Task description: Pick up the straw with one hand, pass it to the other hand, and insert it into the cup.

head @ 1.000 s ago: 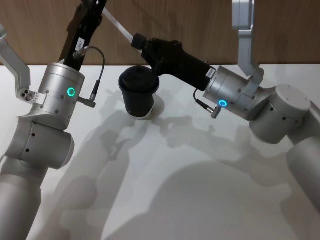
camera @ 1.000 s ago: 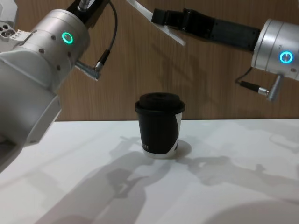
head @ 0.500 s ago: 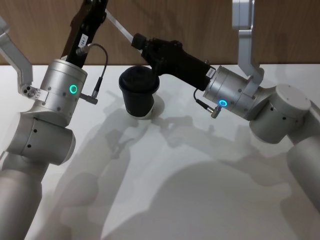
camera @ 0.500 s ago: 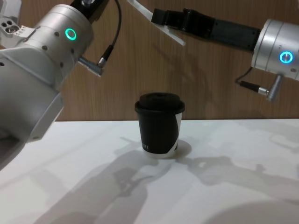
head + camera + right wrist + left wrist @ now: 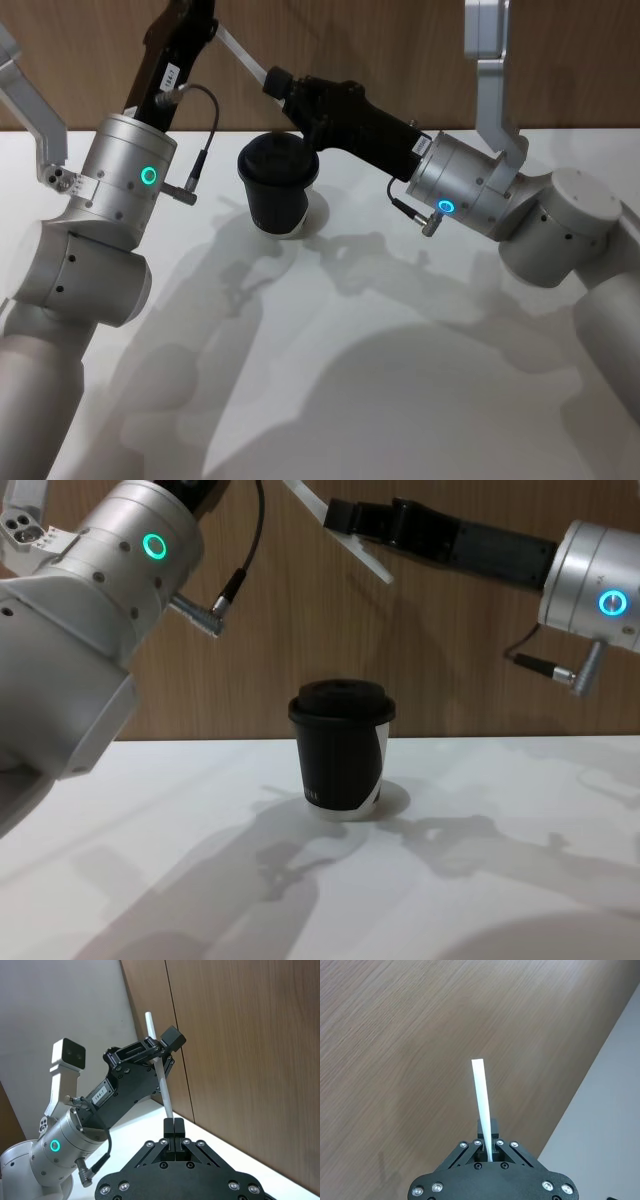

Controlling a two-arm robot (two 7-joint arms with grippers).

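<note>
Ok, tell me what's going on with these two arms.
It's mid-handover. The left hand and the right hand are both shut on the white straw, which slants in the air high above the cup. The cup stands lidded on the table, and the straw is not yet in it.

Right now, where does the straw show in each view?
Head view: the straw slants along the top, left of centre.
Chest view: the straw crosses the top centre.
Left wrist view: the straw runs up the centre.
Right wrist view: the straw runs up the centre.
Shared landmark: the wooden wall behind it.
</note>
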